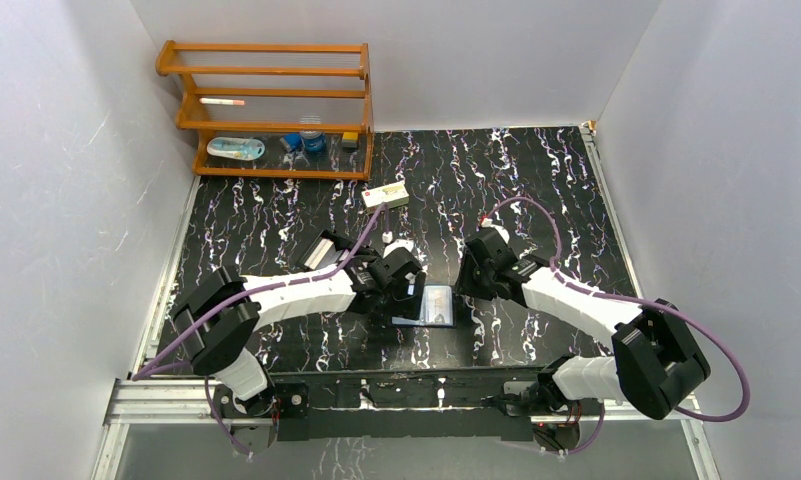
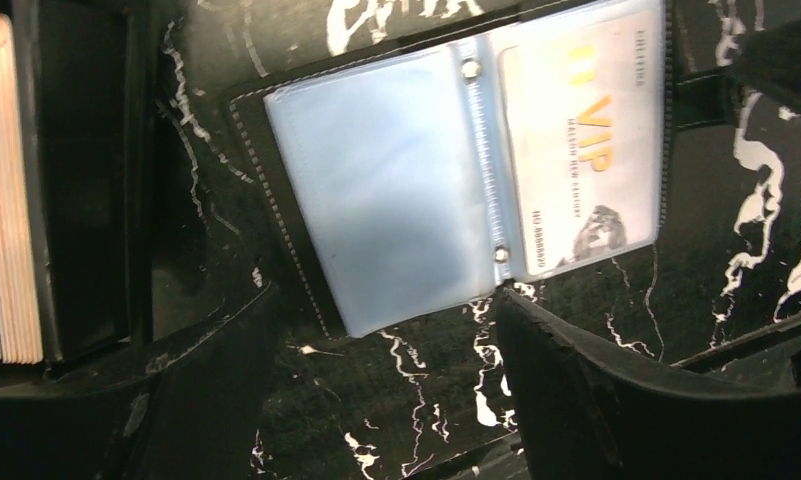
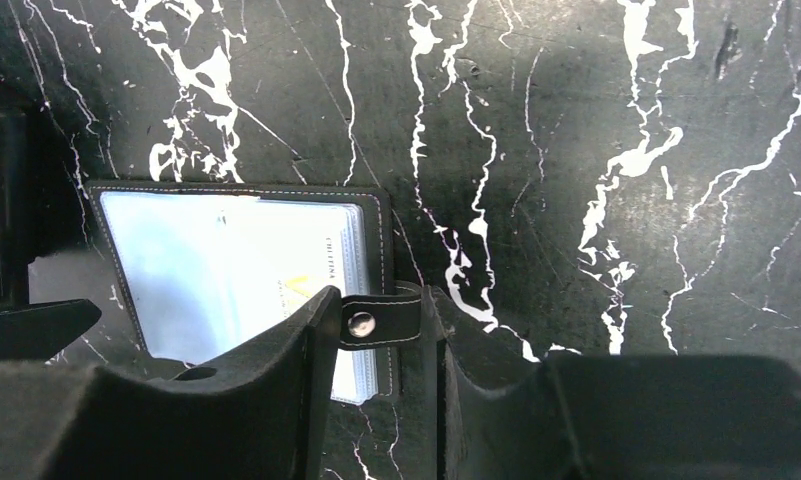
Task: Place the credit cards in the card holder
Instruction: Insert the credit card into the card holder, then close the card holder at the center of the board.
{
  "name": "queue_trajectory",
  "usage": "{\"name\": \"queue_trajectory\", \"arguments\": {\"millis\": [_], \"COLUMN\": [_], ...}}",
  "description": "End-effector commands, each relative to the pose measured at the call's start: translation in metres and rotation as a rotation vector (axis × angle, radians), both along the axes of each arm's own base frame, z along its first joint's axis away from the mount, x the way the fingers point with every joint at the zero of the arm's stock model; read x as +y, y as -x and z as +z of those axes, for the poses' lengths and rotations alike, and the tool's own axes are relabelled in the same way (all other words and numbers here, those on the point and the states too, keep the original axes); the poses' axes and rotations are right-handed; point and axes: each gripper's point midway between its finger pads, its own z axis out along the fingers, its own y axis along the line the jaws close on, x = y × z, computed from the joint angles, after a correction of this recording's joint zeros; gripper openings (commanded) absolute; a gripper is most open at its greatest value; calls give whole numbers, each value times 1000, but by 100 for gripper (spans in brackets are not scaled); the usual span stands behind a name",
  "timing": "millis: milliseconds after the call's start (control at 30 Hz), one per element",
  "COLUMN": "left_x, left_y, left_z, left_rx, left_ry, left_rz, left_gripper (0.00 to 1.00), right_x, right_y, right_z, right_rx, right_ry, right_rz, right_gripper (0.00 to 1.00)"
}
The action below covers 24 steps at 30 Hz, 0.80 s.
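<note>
The card holder lies open on the black marble table, its blue-grey sleeves up. One pale card printed VIP sits in its right sleeve. A stack of credit cards stands on edge in a black box at the left of the left wrist view. My left gripper is open and empty, just short of the holder's near edge; it also shows in the top view. My right gripper is part open around the holder's snap tab, at the holder's right side.
The black hinged box holding the card stack sits left of the holder, under the left arm. A cream carton lies further back. A wooden rack with small items stands at the back left. White walls enclose the table.
</note>
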Motion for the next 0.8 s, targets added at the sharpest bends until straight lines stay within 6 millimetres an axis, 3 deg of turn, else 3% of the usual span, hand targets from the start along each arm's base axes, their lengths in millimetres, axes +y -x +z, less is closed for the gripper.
{"name": "queue_trajectory", "arguments": {"millis": [0, 300, 400, 633, 767], "left_x": [17, 9, 5, -9, -15], "left_y": [3, 7, 7, 2, 0], "left_z": [5, -10, -11, -7, -6], "left_rx": [21, 62, 68, 64, 65], "left_ry": [20, 49, 66, 125, 140], "left_rz": [96, 101, 106, 105, 101], "left_gripper": [77, 78, 78, 79, 79], "right_x": [-3, -13, -13, 9, 19], "right_y": [-11, -5, -4, -7, 0], "right_z": [10, -2, -3, 25, 21], "right_rx": [-46, -41, -36, -84, -60], "right_ry": [38, 70, 69, -62, -121], "right_rz": [-2, -14, -13, 35, 59], "right_gripper": [41, 19, 17, 39, 47]}}
